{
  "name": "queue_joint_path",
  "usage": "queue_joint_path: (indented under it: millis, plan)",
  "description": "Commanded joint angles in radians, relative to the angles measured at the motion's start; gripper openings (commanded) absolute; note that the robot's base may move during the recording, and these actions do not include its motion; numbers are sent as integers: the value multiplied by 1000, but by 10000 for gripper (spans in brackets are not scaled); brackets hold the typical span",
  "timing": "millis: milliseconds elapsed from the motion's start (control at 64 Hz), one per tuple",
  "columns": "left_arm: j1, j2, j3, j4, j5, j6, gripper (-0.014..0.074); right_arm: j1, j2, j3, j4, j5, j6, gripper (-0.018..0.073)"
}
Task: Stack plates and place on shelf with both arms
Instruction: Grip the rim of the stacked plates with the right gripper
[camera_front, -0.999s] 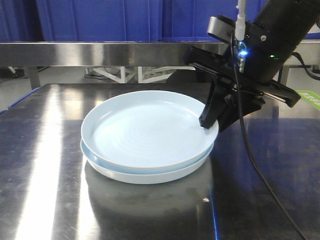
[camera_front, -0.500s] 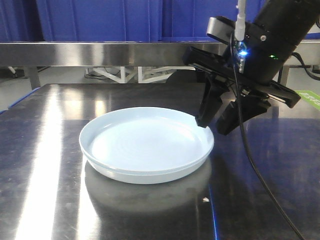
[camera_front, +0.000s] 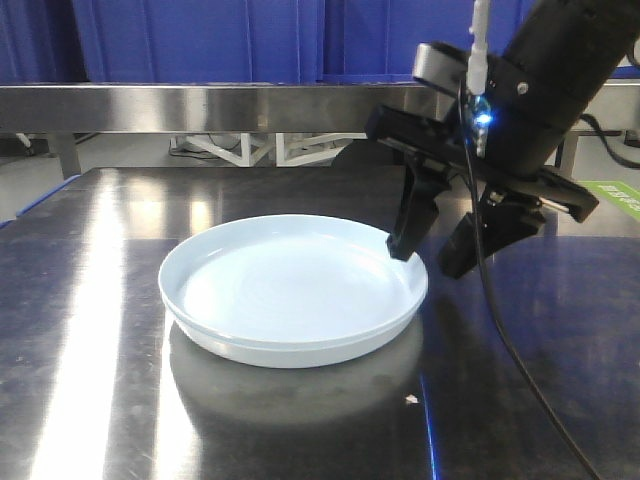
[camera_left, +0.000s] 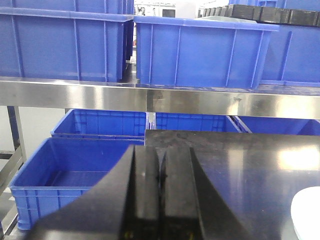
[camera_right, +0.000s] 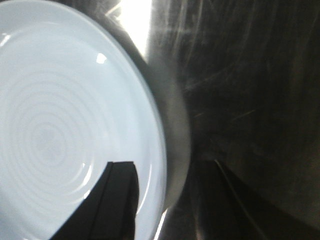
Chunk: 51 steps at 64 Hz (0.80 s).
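Note:
Two white plates (camera_front: 290, 290) sit nested one in the other on the dark steel tabletop (camera_front: 90, 380); only one rim line shows. My right gripper (camera_front: 427, 260) hangs open just above the stack's right rim, one finger over the plate and one outside it, touching nothing. The right wrist view shows the plates (camera_right: 60, 115) with the open right gripper (camera_right: 169, 167) astride the rim. My left gripper (camera_left: 160, 165) is shut and empty, over the table's left edge; a sliver of plate (camera_left: 308, 212) shows at the lower right. The shelf's steel rail (camera_front: 200, 105) runs across the back.
Blue plastic crates (camera_left: 200, 50) stand on the shelf's rail (camera_left: 150, 97), and more crates (camera_left: 75, 170) sit low to the left of the table. A black cable (camera_front: 510, 350) hangs from the right arm over the table's right side.
The upper plate dropped from its offset, held position and settled flush in the lower one. My right gripper let go of the rim and opened wider.

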Motion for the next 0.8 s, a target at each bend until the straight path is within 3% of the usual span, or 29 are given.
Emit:
queue_joint_path:
  millis: [0, 578, 781]
  plan:
    - [3, 10, -32, -8, -79, -4, 80, 4, -29, -30, 13, -22, -2, 386]
    - [3, 10, -32, -8, -79, -4, 80, 44, -19, -30, 36, -42, 40, 379]
    - [3, 10, -32, -8, -79, -4, 80, 47, -19, -30, 37, -51, 48, 230]
